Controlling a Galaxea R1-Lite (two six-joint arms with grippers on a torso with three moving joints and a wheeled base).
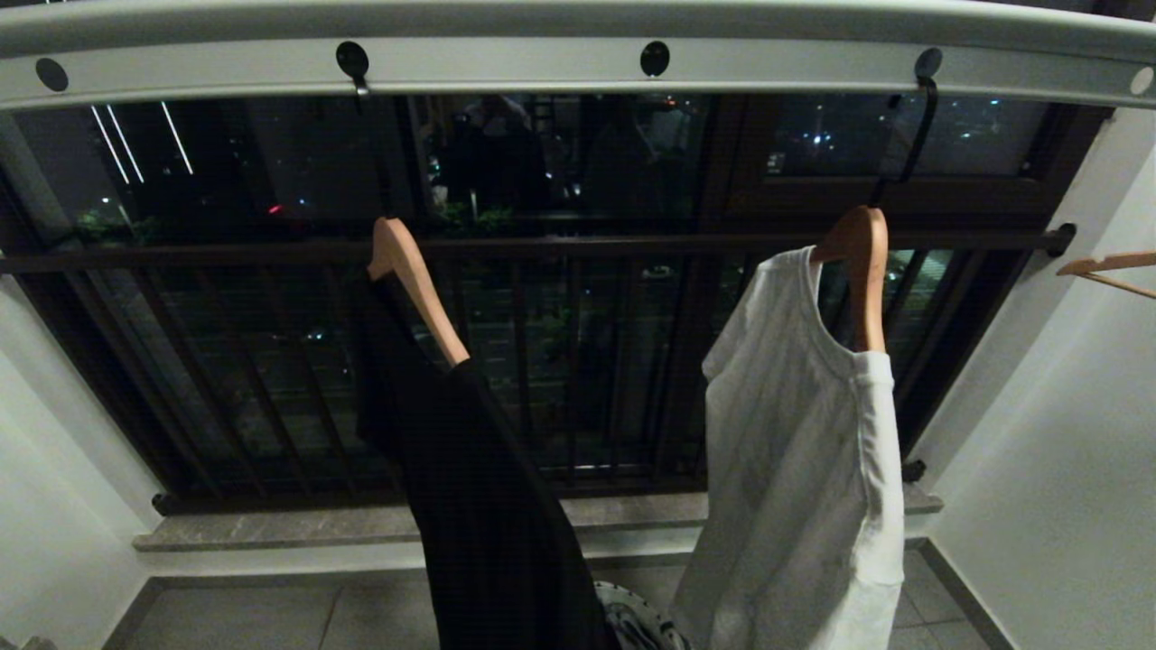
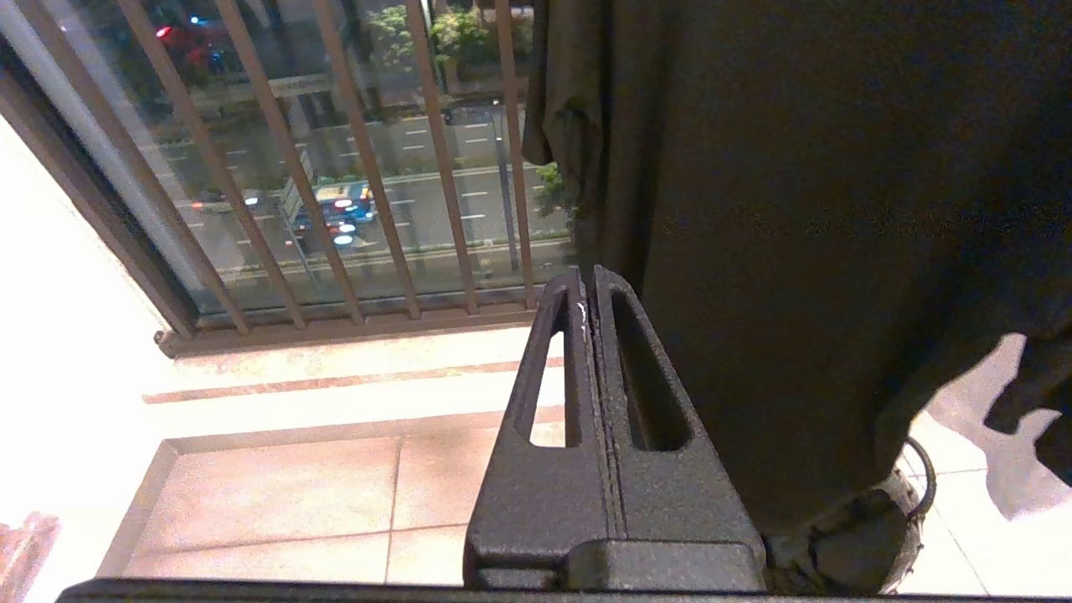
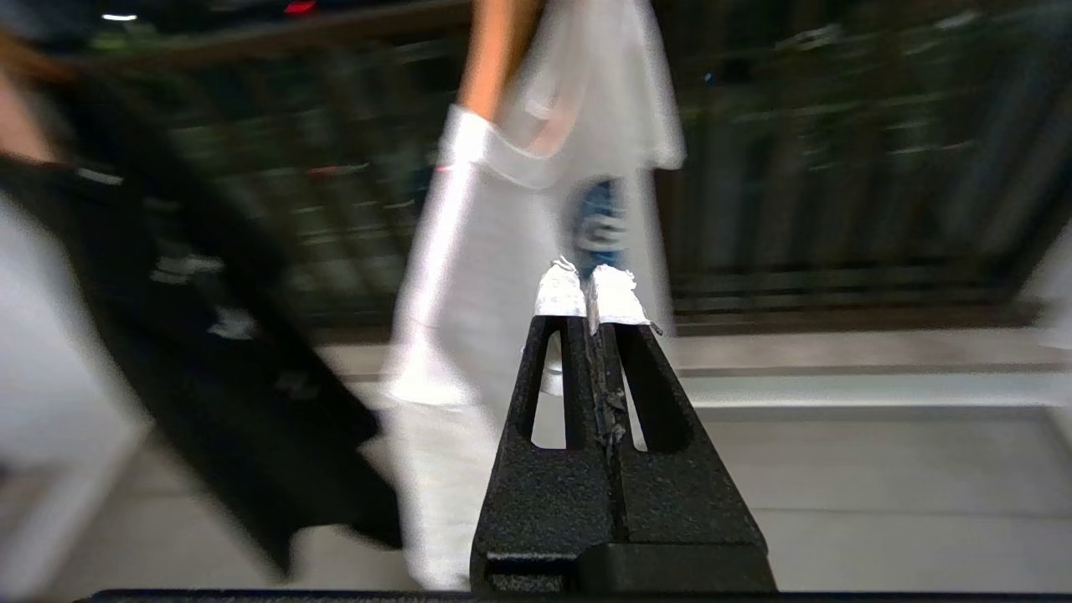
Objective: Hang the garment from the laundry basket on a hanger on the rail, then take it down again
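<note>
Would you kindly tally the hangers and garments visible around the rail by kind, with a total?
Wooden hangers: 3 – one under the black garment, one under the white garment, one bare at the right wall
Black garments: 1
White garments: 1
Total: 5

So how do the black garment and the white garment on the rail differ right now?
The black garment hangs toward the robot's left, the white garment toward its right. Both sit alike on their hangers, each with part of a wooden arm showing at the neck opening. Both hang on wooden hangers hooked into the rail.
</note>
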